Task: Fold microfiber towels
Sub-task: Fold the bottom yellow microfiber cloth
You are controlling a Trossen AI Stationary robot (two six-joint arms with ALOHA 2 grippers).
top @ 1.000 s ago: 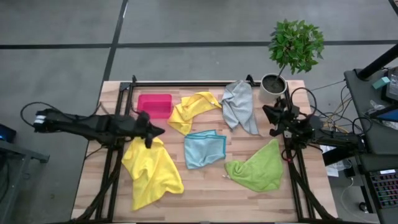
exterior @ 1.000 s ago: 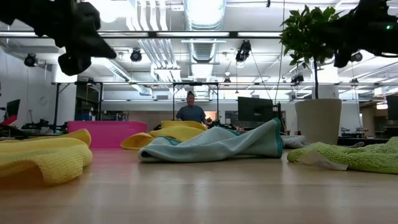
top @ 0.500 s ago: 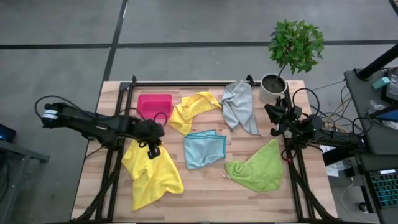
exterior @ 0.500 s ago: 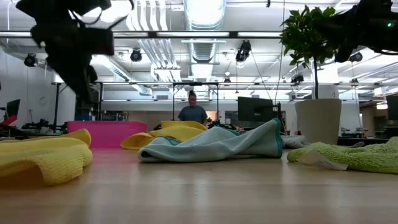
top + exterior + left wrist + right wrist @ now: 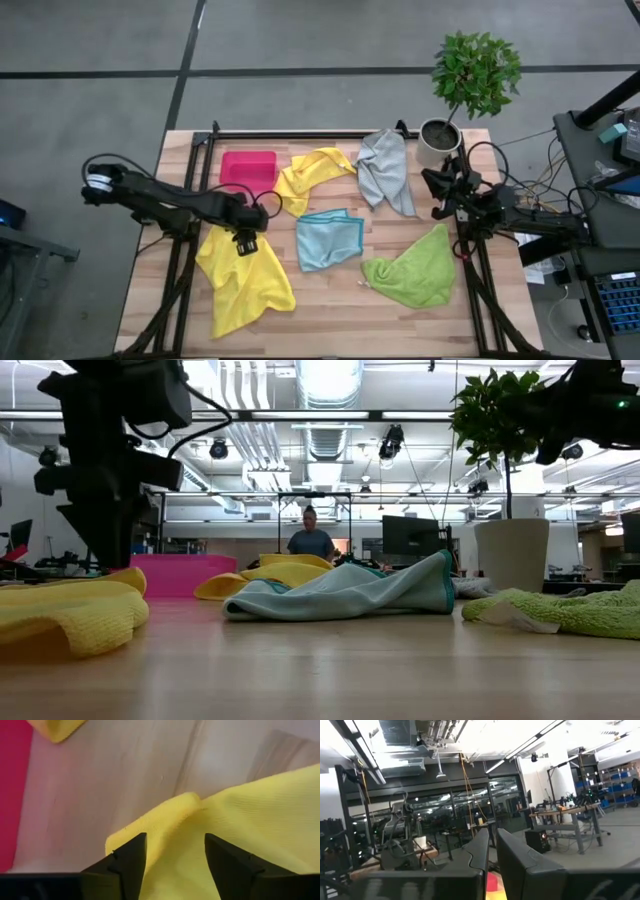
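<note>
Five microfiber towels spread on table (image 5: 330,310) | left gripper (image 5: 246,240) jaws parted, straddling upper corner of large yellow towel (image 5: 245,278), gripping nothing | right gripper (image 5: 438,186) raised at right edge beside grey towel (image 5: 385,170), fingers nearly closed, empty

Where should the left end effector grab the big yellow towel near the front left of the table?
Grip the yellow towel at its raised top corner, coming straight down. That corner bunches above the table, and the left end effector hangs open astride it, so the fingers likely only need to drop and close.
</note>
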